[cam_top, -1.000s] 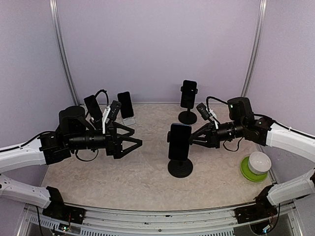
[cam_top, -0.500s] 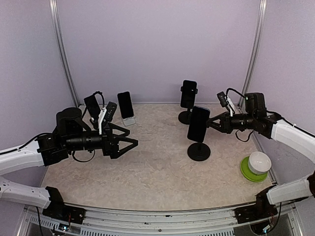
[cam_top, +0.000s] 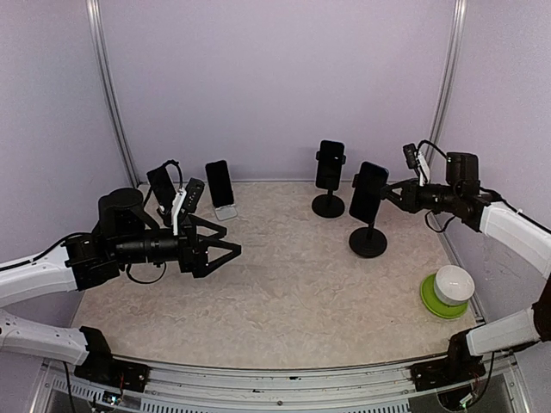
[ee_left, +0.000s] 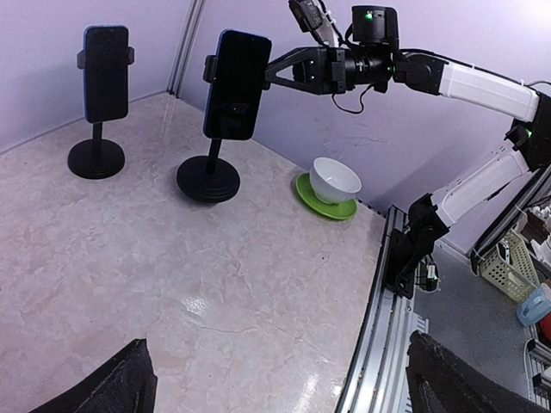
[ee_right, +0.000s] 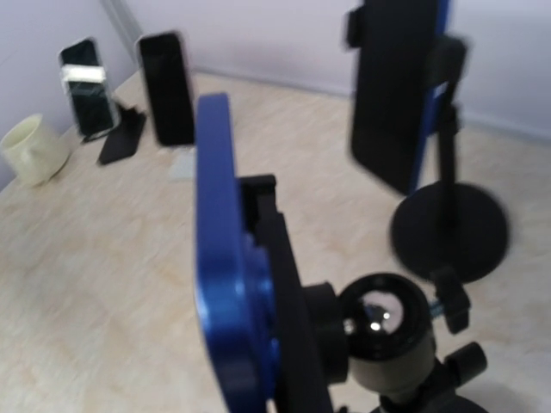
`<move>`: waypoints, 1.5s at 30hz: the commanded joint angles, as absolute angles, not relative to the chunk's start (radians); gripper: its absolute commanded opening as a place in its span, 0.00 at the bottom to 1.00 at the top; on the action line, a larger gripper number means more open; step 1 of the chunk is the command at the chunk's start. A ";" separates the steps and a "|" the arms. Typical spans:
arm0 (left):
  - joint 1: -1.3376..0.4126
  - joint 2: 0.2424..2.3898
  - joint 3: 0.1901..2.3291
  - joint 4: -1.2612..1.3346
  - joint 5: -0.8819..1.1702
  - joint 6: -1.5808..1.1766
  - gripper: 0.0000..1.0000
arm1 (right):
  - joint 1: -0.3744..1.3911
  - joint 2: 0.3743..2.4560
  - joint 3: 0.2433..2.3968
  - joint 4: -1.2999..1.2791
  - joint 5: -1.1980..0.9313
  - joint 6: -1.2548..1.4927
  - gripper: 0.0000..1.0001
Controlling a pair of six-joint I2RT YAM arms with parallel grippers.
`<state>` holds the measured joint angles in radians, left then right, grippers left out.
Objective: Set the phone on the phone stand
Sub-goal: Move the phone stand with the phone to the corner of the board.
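At the far left, the left gripper (cam_top: 228, 243) is hovering over the desk (cam_top: 284, 318) and pointing toward the middle. Its jaws are standing wide apart and holding nothing. In the left wrist view its fingers (ee_left: 116, 391) are showing only at the two bottom corners.

Behind that arm, near the back wall, a first spare phone (cam_top: 162, 184) is leaning upright. Just to its right a second spare phone (cam_top: 219, 182) is standing in a small pale holder (cam_top: 225, 211). In the right wrist view a cream cup (ee_right: 34, 151) is sitting beside them.

Right of centre, a rear stand (cam_top: 328, 206) is carrying a black phone (cam_top: 330, 162) upright, close to the back wall.

Just in front and to the right of it, and apart from it, the phone (cam_top: 368, 193) is already sitting upright in the clamp of the phone stand (cam_top: 368, 242). Its blue edge is facing the right wrist camera. Whether the round base is resting on the desk or hanging just above it cannot be told.

The right gripper (cam_top: 394, 194) is reaching in level from the right and gripping the phone stand at its head, just behind the phone.

At the far right, near the front of the desk, a white bowl (cam_top: 451, 282) is sitting on a green saucer (cam_top: 433, 304), well apart from the phone stand.
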<state>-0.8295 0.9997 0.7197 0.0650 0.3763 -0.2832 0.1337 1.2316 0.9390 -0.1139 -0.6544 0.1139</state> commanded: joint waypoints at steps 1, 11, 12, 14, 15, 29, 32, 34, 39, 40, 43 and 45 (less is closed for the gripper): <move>-0.817 0.984 0.713 0.045 0.373 -0.264 0.99 | 0.066 1.247 1.019 0.093 -0.737 0.104 0.00; -0.800 0.969 0.725 0.006 0.378 -0.251 0.99 | -0.072 1.359 1.089 0.128 -0.877 0.071 0.00; -0.798 0.967 0.728 0.002 0.377 -0.249 0.99 | -0.084 1.369 1.096 0.127 -0.891 0.066 0.00; -0.795 0.963 0.733 -0.006 0.377 -0.246 0.99 | -0.107 1.391 1.110 0.124 -0.917 0.049 0.00; -0.795 0.962 0.736 -0.011 0.379 -0.244 0.99 | -0.118 1.403 1.123 0.120 -0.925 0.039 0.00; -0.788 0.956 0.750 -0.039 0.382 -0.244 0.99 | -0.183 1.609 1.288 0.106 -0.932 -0.015 0.00; -0.788 0.957 0.753 -0.044 0.380 -0.243 0.99 | -0.198 1.640 1.300 0.117 -0.932 -0.015 0.00; -0.788 0.957 0.753 -0.046 0.379 -0.245 0.99 | -0.208 1.660 1.312 0.117 -0.933 -0.017 0.00; -0.788 0.956 0.753 -0.050 0.373 -0.249 0.99 | -0.231 1.697 1.327 0.131 -0.916 -0.010 0.00; -0.788 0.955 0.753 -0.051 0.372 -0.250 0.99 | -0.236 1.703 1.329 0.134 -0.912 -0.007 0.00; -0.788 0.953 0.753 -0.052 0.370 -0.252 0.99 | -0.244 1.713 1.326 0.161 -0.911 0.008 0.00; -0.788 0.954 0.753 -0.052 0.368 -0.252 0.99 | -0.247 1.717 1.320 0.180 -0.904 0.014 0.00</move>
